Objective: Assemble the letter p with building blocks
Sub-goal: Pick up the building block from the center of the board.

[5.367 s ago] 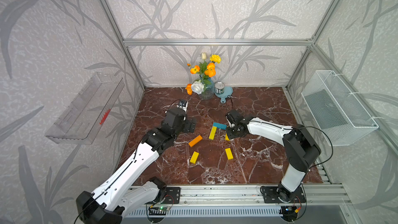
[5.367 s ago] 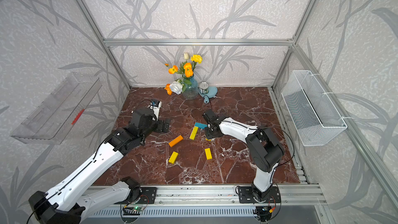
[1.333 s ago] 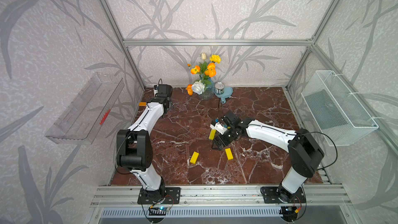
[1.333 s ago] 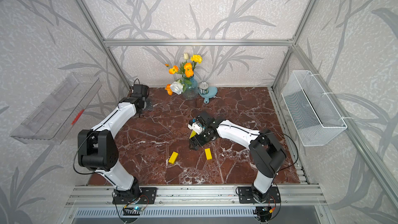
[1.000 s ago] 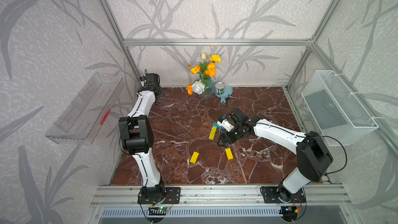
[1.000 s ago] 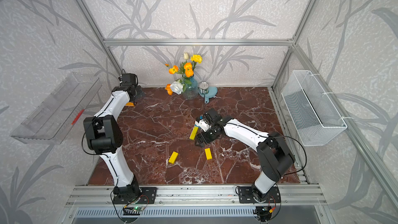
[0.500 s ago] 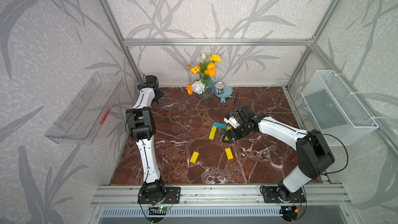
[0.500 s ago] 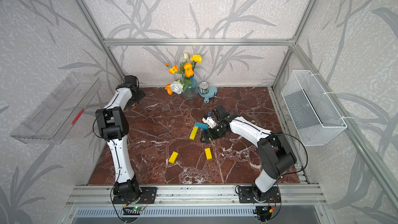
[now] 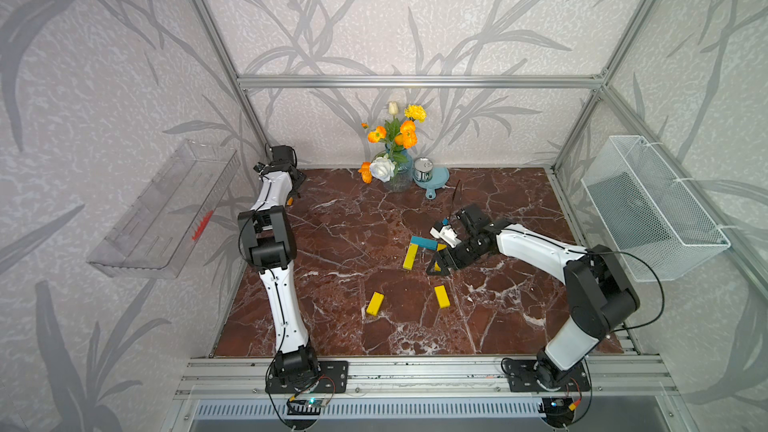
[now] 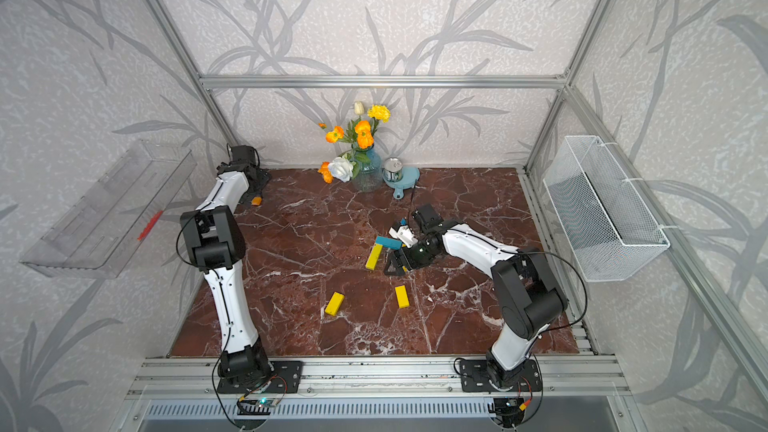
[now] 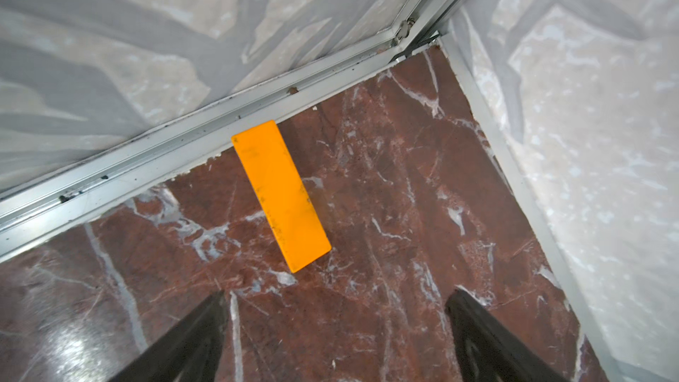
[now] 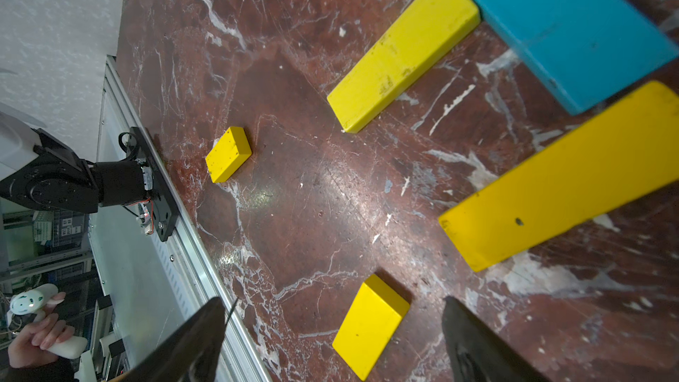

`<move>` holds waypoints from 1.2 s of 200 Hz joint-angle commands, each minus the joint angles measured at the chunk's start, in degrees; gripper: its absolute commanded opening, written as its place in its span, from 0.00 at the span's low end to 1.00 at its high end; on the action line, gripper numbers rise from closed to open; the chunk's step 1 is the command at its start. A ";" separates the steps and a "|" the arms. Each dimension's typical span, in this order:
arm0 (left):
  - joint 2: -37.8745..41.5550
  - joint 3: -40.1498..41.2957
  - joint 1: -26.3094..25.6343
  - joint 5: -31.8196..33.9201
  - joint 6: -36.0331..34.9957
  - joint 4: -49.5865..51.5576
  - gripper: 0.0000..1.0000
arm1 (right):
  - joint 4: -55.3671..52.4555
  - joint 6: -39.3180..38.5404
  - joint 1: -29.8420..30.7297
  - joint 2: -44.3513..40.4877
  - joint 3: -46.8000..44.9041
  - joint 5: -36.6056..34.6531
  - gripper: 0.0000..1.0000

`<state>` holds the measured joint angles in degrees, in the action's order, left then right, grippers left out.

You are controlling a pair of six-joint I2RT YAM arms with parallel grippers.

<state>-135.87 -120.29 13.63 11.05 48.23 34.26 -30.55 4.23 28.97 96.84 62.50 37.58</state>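
Marble tabletop bears the orange block in its far left corner, one end against the frame rail, lying lengthwise just ahead of the left gripper, jaws open and empty, while the right gripper, likewise open, hovers mid-table near the blue block.

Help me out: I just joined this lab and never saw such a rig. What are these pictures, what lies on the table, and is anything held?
Two white robot arms stand on a front rail, each ending in a gripper. Two pictures look down from overhead; two come from cameras on the wrists. On the marble table lie a teal block, four yellow blocks and, alone in the far corner, an orange block. A flower vase and a can stand at the back. Nothing is held: the left gripper and the right gripper are both open.
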 commanded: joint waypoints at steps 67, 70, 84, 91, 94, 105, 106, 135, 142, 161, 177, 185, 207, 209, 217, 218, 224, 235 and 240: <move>-5.43 -8.85 1.20 6.66 4.62 12.57 0.89 | -0.25 0.07 -0.93 2.47 0.69 2.58 0.91; -5.45 -8.99 1.19 6.85 4.46 12.66 0.89 | -0.15 0.01 -0.93 2.62 0.72 2.66 0.91; -5.71 -9.09 1.29 7.65 4.05 13.13 0.89 | -0.21 0.00 -0.93 2.72 0.69 2.84 0.91; -5.95 -9.09 1.44 7.75 3.87 12.86 0.89 | -0.31 0.03 -0.96 2.76 0.70 2.85 0.91; -6.10 -9.09 1.51 7.67 3.92 12.78 0.89 | -0.37 -0.01 -0.94 2.73 0.69 2.92 0.91; -6.77 -9.17 1.87 6.88 4.42 12.42 0.89 | -0.47 0.13 -0.93 2.54 0.60 2.89 0.91; -6.81 -9.26 1.90 6.79 4.46 12.42 0.89 | -0.43 0.15 -0.93 2.51 0.60 2.87 0.91; -9.04 -10.05 2.63 4.96 5.83 12.08 0.86 | -0.63 0.34 -1.02 2.41 0.34 2.67 0.91; -9.42 -10.40 2.79 4.70 5.95 12.14 0.85 | -0.81 0.52 -1.01 2.41 0.34 2.58 0.91; -10.29 -10.81 2.83 4.74 5.77 11.88 0.85 | -0.87 0.85 -1.09 2.45 0.45 2.52 0.91; -11.23 -12.07 2.89 5.03 5.31 12.29 0.84 | -1.56 0.80 -1.03 2.43 0.86 2.23 0.91; -11.86 -12.93 2.90 4.99 5.09 12.75 0.84 | -1.66 0.98 -1.02 2.38 1.04 2.14 0.91; -13.73 -15.43 3.07 4.99 4.95 14.52 0.82 | -1.90 1.14 -1.05 2.52 1.39 2.23 0.91; -13.78 -15.48 3.07 4.98 4.95 14.52 0.82 | -1.91 1.16 -1.03 2.62 1.46 2.28 0.91; -13.96 -15.46 3.16 4.97 4.92 14.35 0.81 | -1.99 1.29 -1.03 2.80 1.71 2.39 0.91; -13.97 -15.48 3.16 5.00 4.89 14.34 0.81 | -1.98 1.30 -1.03 2.86 1.73 2.40 0.91; -14.03 -15.46 3.16 4.87 4.71 14.19 0.81 | -1.98 1.43 -1.02 3.00 1.81 2.54 0.91; -14.17 -15.46 3.16 4.85 4.28 13.86 0.80 | -1.84 1.59 -1.02 3.09 1.81 2.67 0.91; -14.25 -15.50 3.24 4.75 4.20 13.72 0.79 | -1.76 1.65 -1.02 3.17 1.84 2.74 0.91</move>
<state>-149.10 -134.65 16.49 16.10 53.47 46.11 -31.38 5.17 28.12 99.26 62.81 39.57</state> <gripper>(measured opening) 0.802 0.913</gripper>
